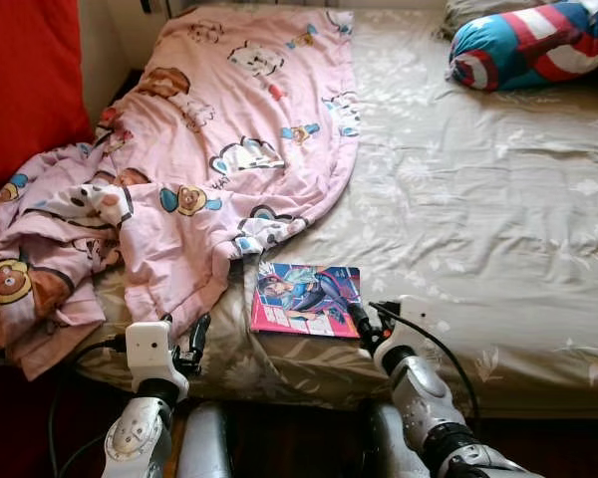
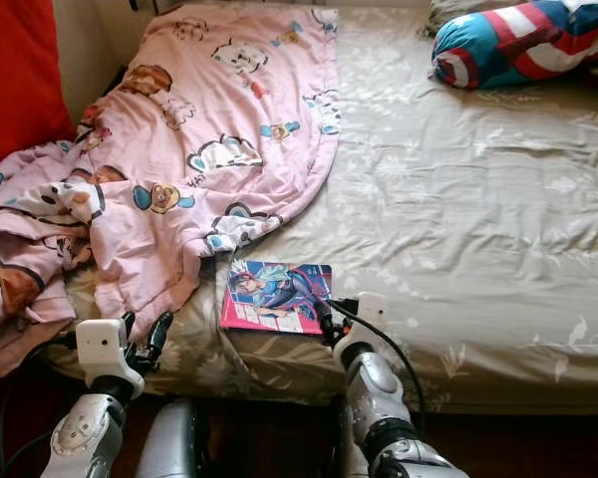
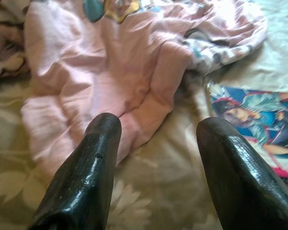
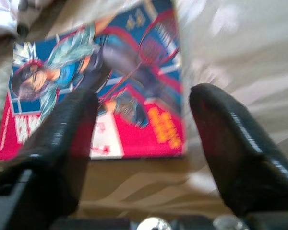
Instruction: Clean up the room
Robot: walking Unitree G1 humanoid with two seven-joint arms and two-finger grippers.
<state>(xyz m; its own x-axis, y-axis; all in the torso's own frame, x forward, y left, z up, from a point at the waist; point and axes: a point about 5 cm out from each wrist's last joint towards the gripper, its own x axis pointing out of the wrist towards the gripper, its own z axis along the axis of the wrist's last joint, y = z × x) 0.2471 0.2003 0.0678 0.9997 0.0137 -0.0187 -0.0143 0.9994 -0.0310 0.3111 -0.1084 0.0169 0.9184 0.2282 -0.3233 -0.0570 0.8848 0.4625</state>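
The right gripper (image 4: 141,139) is being held wide open at the near corner of the book (image 1: 306,299), lying flat on the bed (image 1: 498,229) beside the blanket (image 1: 219,149). Sheet could be pinched instead, the book being thin.

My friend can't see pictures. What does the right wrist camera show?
The right gripper, its two black fingers spread open, hovers over the near corner of a colourful comic book with a pink-red and blue cover. The book lies flat on a wrinkled beige floral bedsheet.
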